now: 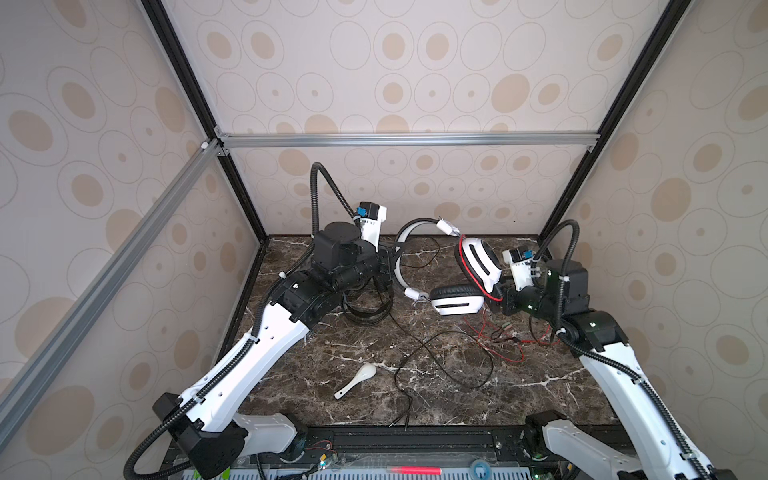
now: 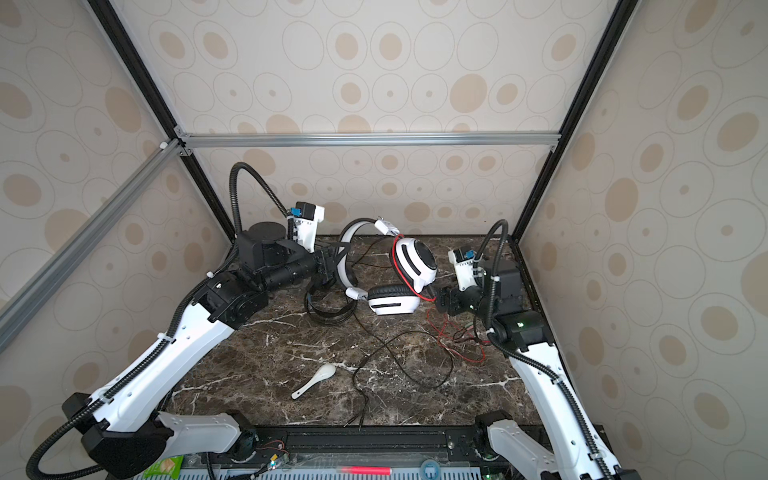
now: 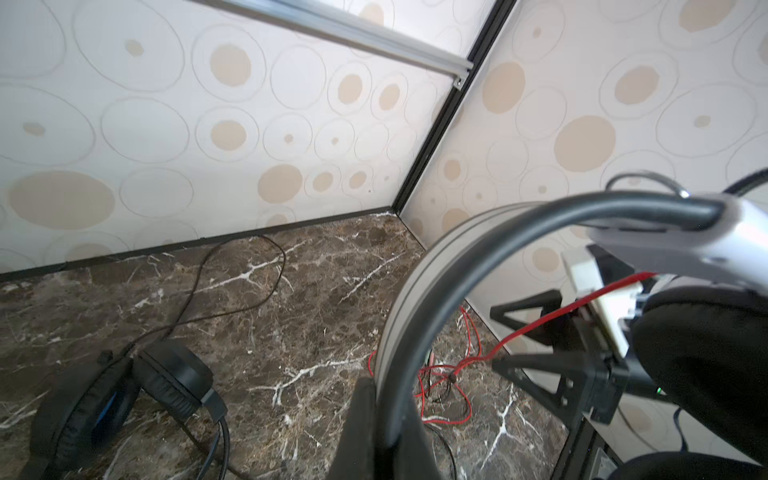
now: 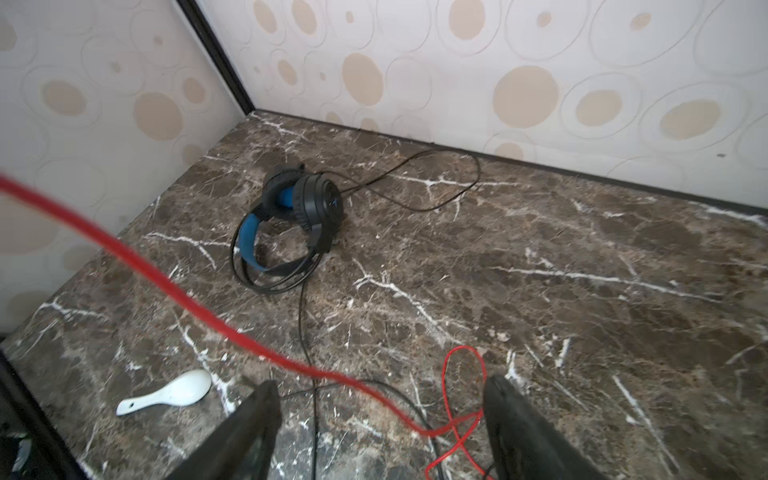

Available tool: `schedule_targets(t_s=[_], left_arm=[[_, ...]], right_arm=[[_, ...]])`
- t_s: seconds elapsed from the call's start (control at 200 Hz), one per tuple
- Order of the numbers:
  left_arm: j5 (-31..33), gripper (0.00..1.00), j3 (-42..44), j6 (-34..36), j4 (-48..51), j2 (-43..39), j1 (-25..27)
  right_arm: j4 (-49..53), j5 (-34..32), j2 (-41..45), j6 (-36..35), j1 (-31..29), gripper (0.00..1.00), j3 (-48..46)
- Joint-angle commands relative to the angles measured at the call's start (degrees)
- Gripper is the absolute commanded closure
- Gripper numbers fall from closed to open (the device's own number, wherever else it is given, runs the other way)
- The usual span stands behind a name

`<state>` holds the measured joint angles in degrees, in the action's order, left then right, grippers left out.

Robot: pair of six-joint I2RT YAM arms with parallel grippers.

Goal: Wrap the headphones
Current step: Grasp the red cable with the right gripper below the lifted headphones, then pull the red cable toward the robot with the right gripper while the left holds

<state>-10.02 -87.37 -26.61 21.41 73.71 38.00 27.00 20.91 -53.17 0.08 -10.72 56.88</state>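
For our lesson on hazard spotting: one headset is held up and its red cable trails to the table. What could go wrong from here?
The right pincer stands open with the red cable loose between its fingers, so it may slip free. On the table, that cable crosses the black cable; pulling could drag both.

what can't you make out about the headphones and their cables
- black headphones: ear cups hidden under the left arm in both top views.
- black cable: plug ends too small in both top views.
- red cable: free end lost in its tangle by the right arm in both top views.
- white-and-black headphones: ear cup blurred, cut off by the left wrist view's edge.
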Motion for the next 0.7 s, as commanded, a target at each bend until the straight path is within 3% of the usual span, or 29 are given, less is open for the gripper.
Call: schedule_targets(t_s=[0.0, 0.19, 0.365, 0.695], left_arm=[[1.92, 1.0, -6.28, -2.5, -1.89, -0.13, 0.26], [1.25, 1.0, -10.31, -2.57, 1.89, 0.99, 0.26], [1.01, 1.0, -11.72, -3.31, 3.96, 0.95, 0.24], [0.21, 1.0, -16.72, -5.14, 6.68, 3.3, 0.32]], right_arm=[[-7.81, 6.67, 3.27, -0.21, 0.61, 0.2, -3.93], [-18.67, 14.76, 4.92, -1.3, 0.61, 0.24, -10.13], [-23.44, 21.92, 1.21, -1.45, 0.61, 0.27, -11.17], [-32.69, 20.91, -3.84, 1.6, 0.54, 0.28, -13.5]])
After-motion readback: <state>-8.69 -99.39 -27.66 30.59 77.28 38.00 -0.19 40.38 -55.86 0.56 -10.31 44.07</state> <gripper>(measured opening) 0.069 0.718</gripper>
